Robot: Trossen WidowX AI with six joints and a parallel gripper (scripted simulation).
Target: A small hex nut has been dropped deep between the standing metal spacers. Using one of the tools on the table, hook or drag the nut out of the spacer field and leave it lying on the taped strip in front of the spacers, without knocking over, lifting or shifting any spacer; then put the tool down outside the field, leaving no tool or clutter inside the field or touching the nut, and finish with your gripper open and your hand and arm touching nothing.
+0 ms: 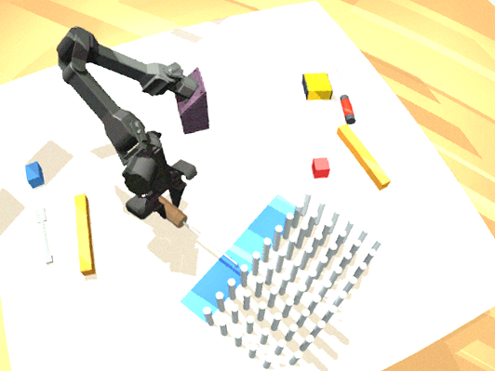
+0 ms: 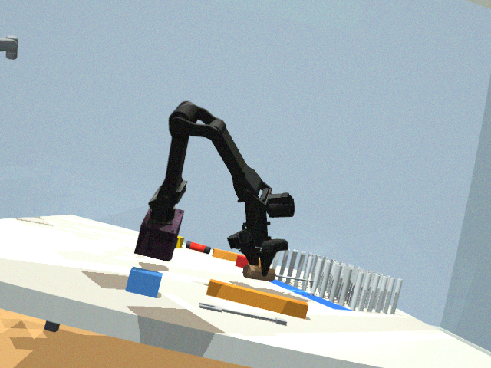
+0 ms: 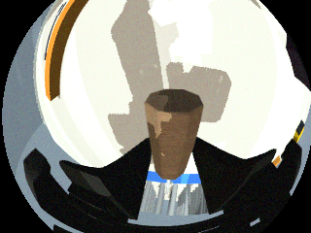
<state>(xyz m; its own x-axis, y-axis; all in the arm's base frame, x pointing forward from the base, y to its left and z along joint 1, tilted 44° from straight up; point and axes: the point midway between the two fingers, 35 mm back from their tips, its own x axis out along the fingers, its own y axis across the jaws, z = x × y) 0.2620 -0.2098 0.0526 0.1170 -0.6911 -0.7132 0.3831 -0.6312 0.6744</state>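
My gripper [image 1: 169, 208] [image 2: 259, 270] [image 3: 171, 142] is shut on the brown wooden handle [image 1: 174, 215] [image 2: 252, 271] [image 3: 174, 136] of a thin-shafted tool, low over the white table in front of the spacers. The tool's thin metal shaft [image 1: 208, 246] [image 2: 293, 278] points over the blue taped strip [image 1: 206, 289] [image 2: 333, 305], its far end at the front row of spacers; the tip's exact place among them is unclear. The metal spacers [image 1: 258, 287] [image 2: 343, 281] [image 3: 172, 200] stand upright in rows. The hex nut cannot be made out.
A grey metal tool [image 1: 45, 239] [image 2: 245, 314] lies beside a yellow bar [image 1: 84, 233] [image 2: 258, 297] and a blue block [image 1: 34, 174] [image 2: 143, 281]. Across the table are a red cube [image 1: 320, 167], another yellow bar [image 1: 364, 157], a yellow block [image 1: 317, 86] and a red-and-black handle [image 1: 347, 109].
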